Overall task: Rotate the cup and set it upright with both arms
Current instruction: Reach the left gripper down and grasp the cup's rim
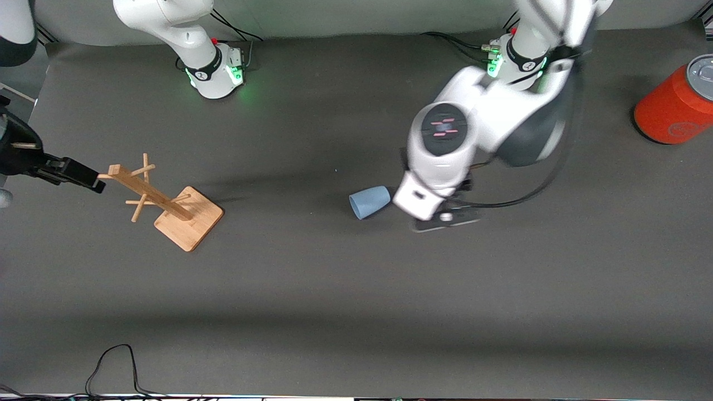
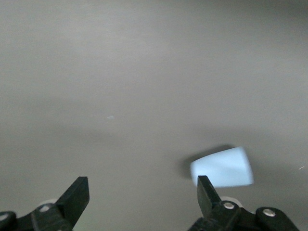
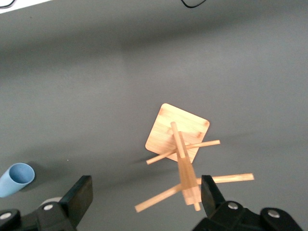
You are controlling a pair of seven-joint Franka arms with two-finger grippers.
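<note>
Front view: cup (image 1: 370,201) lies on its side on the worktop (image 1: 356,289), about mid-table, mouth turned toward the right arm's end, base toward the left gripper (image 1: 445,218).
Cup, left wrist view: cup (image 2: 222,167) lies on the worktop (image 2: 144,72), just past one finger (image 2: 206,193), not between the pair.
Left gripper: well above the worktop, off to the side of the cup's base; fingers spread wide, holding nothing.
Right gripper: (image 1: 83,177) at the right arm's end of the table, at the top of the wooden rack (image 1: 167,203); fingers (image 3: 79,195) spread, one on each side of the rack's post (image 3: 185,178), no contact visible.
Handling, judged: small plain plastic tumbler, probably light, stiff and smooth; likely to roll or skid if nudged from one side.
Hold point, judged: across the side wall near mid-length; the taper may squeeze it out toward the narrow end.
Risk, judged: pinching the thin rim could flex it.
Other item: orange can (image 1: 677,103) at the left arm's end, well apart from the cup.
</note>
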